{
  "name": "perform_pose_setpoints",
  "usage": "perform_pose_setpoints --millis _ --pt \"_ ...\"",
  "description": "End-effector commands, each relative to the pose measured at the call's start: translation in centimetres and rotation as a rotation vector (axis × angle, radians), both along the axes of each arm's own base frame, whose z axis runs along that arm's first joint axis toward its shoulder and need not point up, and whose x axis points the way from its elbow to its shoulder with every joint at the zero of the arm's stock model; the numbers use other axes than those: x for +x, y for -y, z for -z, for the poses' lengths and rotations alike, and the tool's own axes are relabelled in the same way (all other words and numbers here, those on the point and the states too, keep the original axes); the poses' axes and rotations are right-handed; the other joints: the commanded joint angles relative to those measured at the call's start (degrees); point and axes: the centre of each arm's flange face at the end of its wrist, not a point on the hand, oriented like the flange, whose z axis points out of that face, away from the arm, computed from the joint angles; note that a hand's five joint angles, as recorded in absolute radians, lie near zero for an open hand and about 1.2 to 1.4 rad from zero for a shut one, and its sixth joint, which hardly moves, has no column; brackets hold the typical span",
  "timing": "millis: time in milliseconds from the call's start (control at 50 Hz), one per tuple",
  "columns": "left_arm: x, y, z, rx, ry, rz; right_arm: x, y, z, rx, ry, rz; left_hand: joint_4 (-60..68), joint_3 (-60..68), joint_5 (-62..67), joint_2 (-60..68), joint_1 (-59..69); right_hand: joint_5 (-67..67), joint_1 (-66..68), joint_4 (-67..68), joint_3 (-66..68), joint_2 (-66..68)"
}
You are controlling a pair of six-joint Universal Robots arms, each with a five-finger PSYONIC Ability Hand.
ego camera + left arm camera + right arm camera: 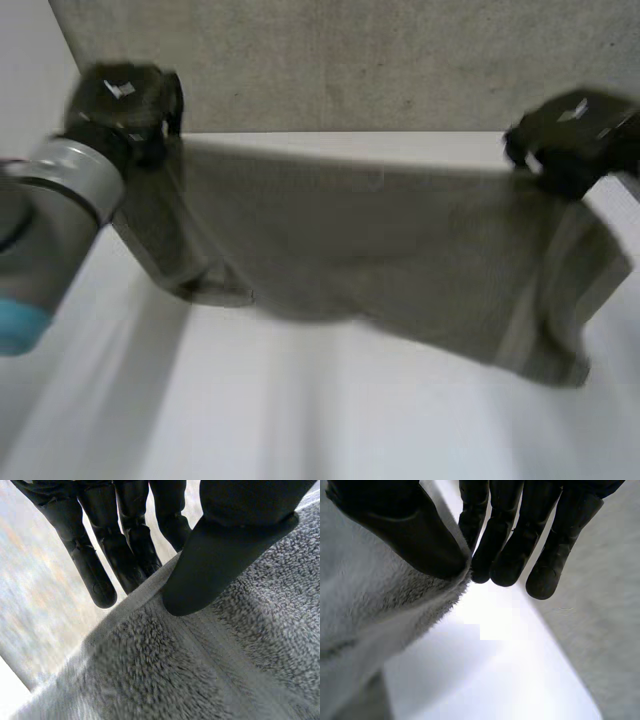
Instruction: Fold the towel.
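Black against the cloth, the robot's left hand [220, 555] is clamped on the grey terry-cloth towel [200, 670]. Its thumb presses on the towel's near face just inside the flat hem, and most of its fingers [125, 555] reach down behind that hem, with the outermost one hanging clear of it. The right hand [410, 535] pinches the same towel the same way, thumb on the fluffy face and fingertips [510, 560] meeting it from the other side at the edge.

From the head camera, each hand grips an upper corner, and the left one ends a grey arm with a light-blue cap [50, 230]. The towel spans the gap between them, its top edge drawn nearly straight. The rest sags toward the white table [300, 410], lower at the right hand's side. Whether its bottom edge touches the table cannot be told. A grey speckled wall [350, 60] stands behind.
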Motion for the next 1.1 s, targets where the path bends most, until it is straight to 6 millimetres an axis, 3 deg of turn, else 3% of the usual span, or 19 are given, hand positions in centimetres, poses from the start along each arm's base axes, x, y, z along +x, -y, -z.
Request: perform_pose_setpoints --millis 20,60,120,160,180,200,300,360,500,540,600,640,660,700,760,820,860,960,1100 --pt "-1.3 5.2 4.0 0.034 0.088 -0.019 3.7 2.6 4.1 -0.108 -0.189 -0.046 10.2 10.3 20.5 10.3 10.8 3.3 4.1 3.7 3.6 3.9" --pt "-2.0 7.5 3.2 -0.042 0.093 -0.028 6.0 5.0 2.6 -0.345 -0.135 -0.039 10.2 10.3 20.5 10.3 10.8 3.3 4.1 3.7 3.6 3.9" --pt "-2.3 8.7 1.5 -0.123 0.064 -0.037 6.8 6.3 0.7 -0.514 -0.092 -0.012 10.2 10.3 20.5 10.3 10.8 3.3 4.1 3.7 3.6 3.9" --pt "-2.6 10.2 -2.6 -0.316 -0.031 -0.049 8.0 8.1 -3.5 -0.861 0.035 0.042 10.2 10.3 20.5 10.3 10.8 3.3 4.1 3.7 3.6 3.9" --pt "-2.6 10.2 -2.6 -0.317 -0.031 -0.049 8.0 8.1 -3.5 -0.862 0.036 0.042 10.2 10.3 20.5 10.3 10.8 3.3 4.1 3.7 3.6 3.9" --pt "-2.7 10.6 -4.5 -0.429 -0.086 -0.055 8.0 8.5 -5.4 -1.012 0.100 0.068 10.2 10.3 20.5 10.3 10.8 3.3 4.1 3.7 3.6 3.9" --pt "-1.1 8.9 -12.2 -0.783 -0.300 -0.060 7.7 4.9 -11.4 -1.276 0.268 0.060 10.2 10.3 20.5 10.3 10.8 3.3 4.1 3.7 3.6 3.9" --pt "0.8 8.6 -13.1 -0.818 -0.351 -0.064 7.5 3.8 -11.4 -1.203 0.323 0.009 10.2 10.3 20.5 10.3 10.8 3.3 4.1 3.7 3.6 3.9" --pt "2.8 10.3 -8.6 -0.622 -0.336 -0.092 7.7 4.0 -5.7 -0.763 0.312 -0.076 10.2 10.3 20.5 10.3 10.8 3.3 4.1 3.7 3.6 3.9" --pt "3.1 10.6 -4.5 -0.493 -0.296 -0.091 7.5 3.9 -2.8 -0.581 0.262 -0.102 10.2 10.3 20.5 10.3 10.8 3.3 4.1 3.7 3.6 3.9" --pt "3.3 10.6 -2.3 -0.432 -0.269 -0.083 7.2 3.5 -0.4 -0.447 0.229 -0.122 10.2 10.3 20.5 10.3 10.8 3.3 4.1 3.7 3.6 3.9" --pt "3.7 10.0 2.3 -0.303 -0.211 -0.049 7.2 3.3 1.0 -0.391 0.217 -0.127 10.2 10.3 20.5 10.3 10.8 3.3 4.1 3.7 3.6 3.9" --pt "3.7 10.0 2.3 -0.302 -0.211 -0.049 7.2 3.3 1.0 -0.390 0.216 -0.127 10.2 10.3 20.5 10.3 10.8 3.3 4.1 3.7 3.6 3.9" --pt "3.5 8.9 6.8 -0.175 -0.162 -0.007 7.2 3.1 4.1 -0.293 0.194 -0.128 10.2 10.3 20.5 10.3 10.8 3.3 4.1 3.7 3.6 3.9" --pt "3.6 7.7 10.3 -0.077 -0.120 0.009 7.1 3.0 7.7 -0.189 0.168 -0.121 10.2 10.3 20.5 10.3 10.8 3.3 4.1 3.7 3.6 3.9" --pt "3.7 7.3 11.8 -0.034 -0.097 0.005 7.3 2.8 9.6 -0.135 0.154 -0.124 10.2 10.3 20.5 10.3 10.8 3.3 4.1 3.7 3.6 3.9" --pt "4.3 6.8 14.4 0.032 -0.050 -0.008 7.5 2.5 13.2 -0.034 0.133 -0.125 10.2 10.3 20.5 10.3 10.8 3.3 4.1 3.7 3.6 3.9" --pt "5.3 6.5 16.0 0.076 0.003 -0.033 7.3 2.2 17.3 0.076 0.104 -0.104 10.2 10.3 20.5 10.3 10.8 3.3 4.1 3.7 3.6 3.9" --pt "5.8 6.7 16.1 0.081 0.006 -0.050 6.8 2.3 18.4 0.082 0.121 -0.075 10.2 10.3 20.5 10.3 10.8 3.3 4.1 3.7 3.6 3.9"
